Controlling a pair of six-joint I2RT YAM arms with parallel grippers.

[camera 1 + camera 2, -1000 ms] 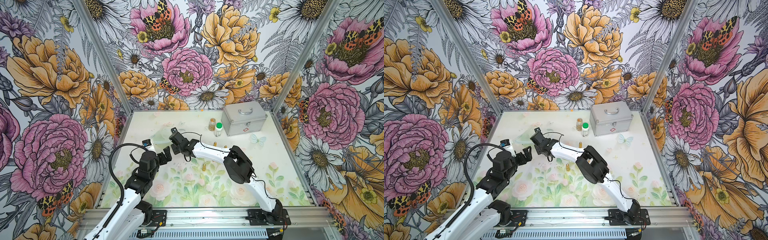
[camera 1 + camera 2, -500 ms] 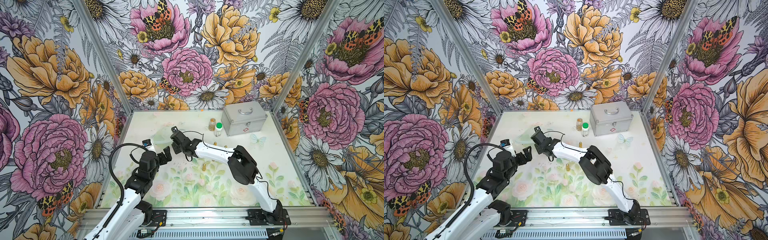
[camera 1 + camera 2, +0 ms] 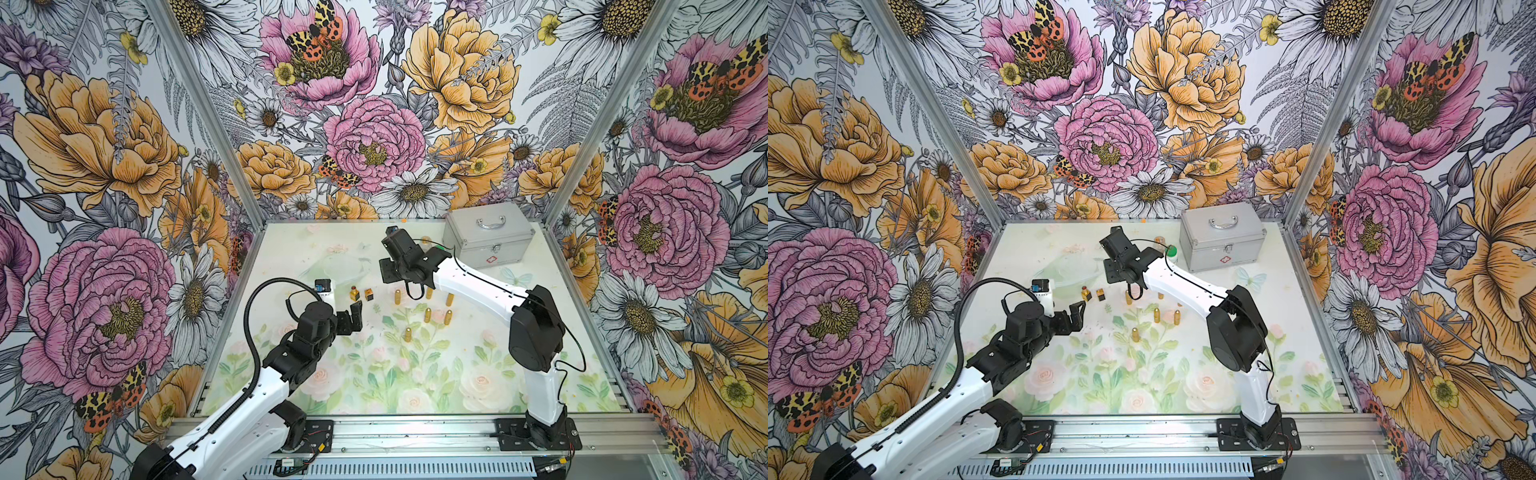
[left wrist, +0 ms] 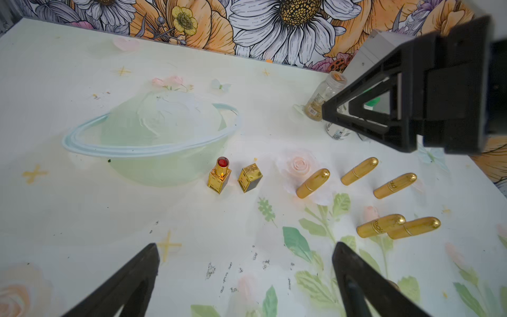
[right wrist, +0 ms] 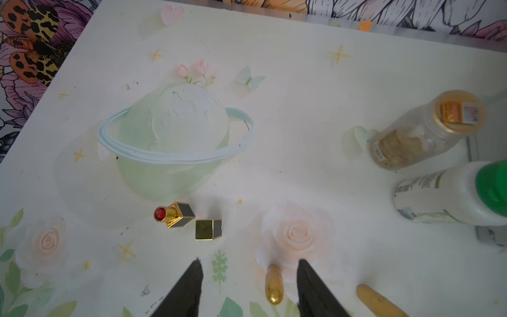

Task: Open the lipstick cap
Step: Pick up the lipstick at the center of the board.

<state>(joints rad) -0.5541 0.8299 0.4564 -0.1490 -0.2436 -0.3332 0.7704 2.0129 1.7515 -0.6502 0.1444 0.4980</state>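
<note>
Right tool (image 5: 249, 263) has withdrawn, open like left tool (image 4: 244, 245); one uncapped lipstick (image 4: 219, 175), one cap (image 4: 249, 177), six gold tubes (image 3: 427, 314).

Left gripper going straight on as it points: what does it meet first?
Probably the square gold cap, roughly centred ahead of the open left gripper; the uncapped lipstick stands just beside it. Depth is unclear.

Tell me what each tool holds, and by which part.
Nothing is held. The left tool and right tool are both open and empty; the uncapped lipstick and its cap sit free of both.
</note>
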